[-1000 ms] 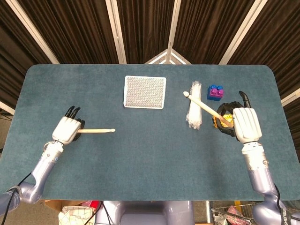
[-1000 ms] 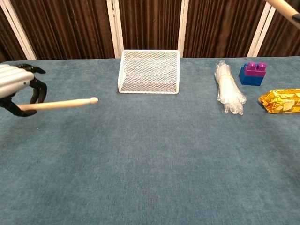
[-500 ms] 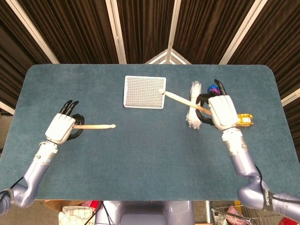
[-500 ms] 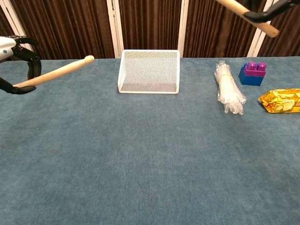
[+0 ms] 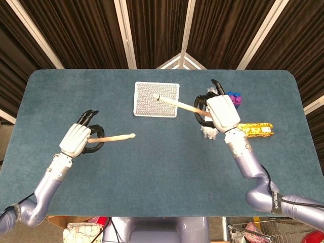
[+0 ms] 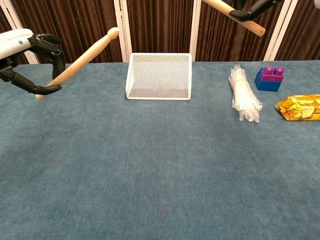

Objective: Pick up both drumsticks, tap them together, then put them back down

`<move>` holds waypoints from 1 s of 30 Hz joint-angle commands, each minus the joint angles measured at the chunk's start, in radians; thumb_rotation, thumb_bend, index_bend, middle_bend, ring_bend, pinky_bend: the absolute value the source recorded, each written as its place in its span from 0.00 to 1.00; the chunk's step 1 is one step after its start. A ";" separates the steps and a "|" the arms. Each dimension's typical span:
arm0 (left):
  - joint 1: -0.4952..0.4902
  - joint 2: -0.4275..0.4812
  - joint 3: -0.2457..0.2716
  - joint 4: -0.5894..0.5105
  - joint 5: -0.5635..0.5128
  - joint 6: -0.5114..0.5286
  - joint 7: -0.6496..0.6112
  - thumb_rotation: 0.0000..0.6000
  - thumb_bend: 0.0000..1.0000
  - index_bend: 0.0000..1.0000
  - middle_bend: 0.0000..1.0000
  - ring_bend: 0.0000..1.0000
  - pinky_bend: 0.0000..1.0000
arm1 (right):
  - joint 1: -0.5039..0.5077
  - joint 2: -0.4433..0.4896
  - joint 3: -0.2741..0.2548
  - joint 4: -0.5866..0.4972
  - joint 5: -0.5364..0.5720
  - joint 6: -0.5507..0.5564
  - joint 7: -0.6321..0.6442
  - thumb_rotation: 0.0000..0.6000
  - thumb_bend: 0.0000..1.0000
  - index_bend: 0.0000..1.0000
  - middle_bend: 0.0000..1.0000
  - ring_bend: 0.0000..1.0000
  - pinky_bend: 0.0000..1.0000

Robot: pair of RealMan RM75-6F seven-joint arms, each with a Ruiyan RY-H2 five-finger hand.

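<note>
Drumsticks, pale wooden, now raised off the blue counter [image 5: 162, 167]: left robot hand [image 5: 77, 139] grasping left drumstick [image 5: 115, 137], right robot hand [image 5: 221, 112] grasping right drumstick [image 5: 174, 104], both swung inward, tips still apart, tap seemingly next.

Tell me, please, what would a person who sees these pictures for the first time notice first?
First come the two raised drumsticks: the left hand holds one drumstick above the table's left side, and the right hand holds the other drumstick, its tip over the white mesh basket in the head view. Next come the bright things at the right: a blue and purple block and a shiny gold packet.
</note>
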 commanded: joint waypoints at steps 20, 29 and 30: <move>-0.064 -0.146 -0.150 -0.259 -0.201 0.030 0.364 1.00 0.46 0.58 0.58 0.09 0.00 | 0.002 0.029 -0.046 -0.126 0.043 0.075 -0.235 1.00 0.50 0.69 0.65 0.41 0.00; -0.103 -0.179 -0.198 -0.272 -0.274 0.012 0.409 1.00 0.46 0.58 0.58 0.10 0.00 | -0.005 0.046 -0.054 -0.153 0.040 0.086 -0.233 1.00 0.50 0.69 0.65 0.41 0.00; -0.107 -0.183 -0.197 -0.272 -0.276 0.011 0.419 1.00 0.46 0.58 0.58 0.10 0.00 | -0.005 0.047 -0.054 -0.155 0.039 0.087 -0.234 1.00 0.50 0.69 0.65 0.41 0.00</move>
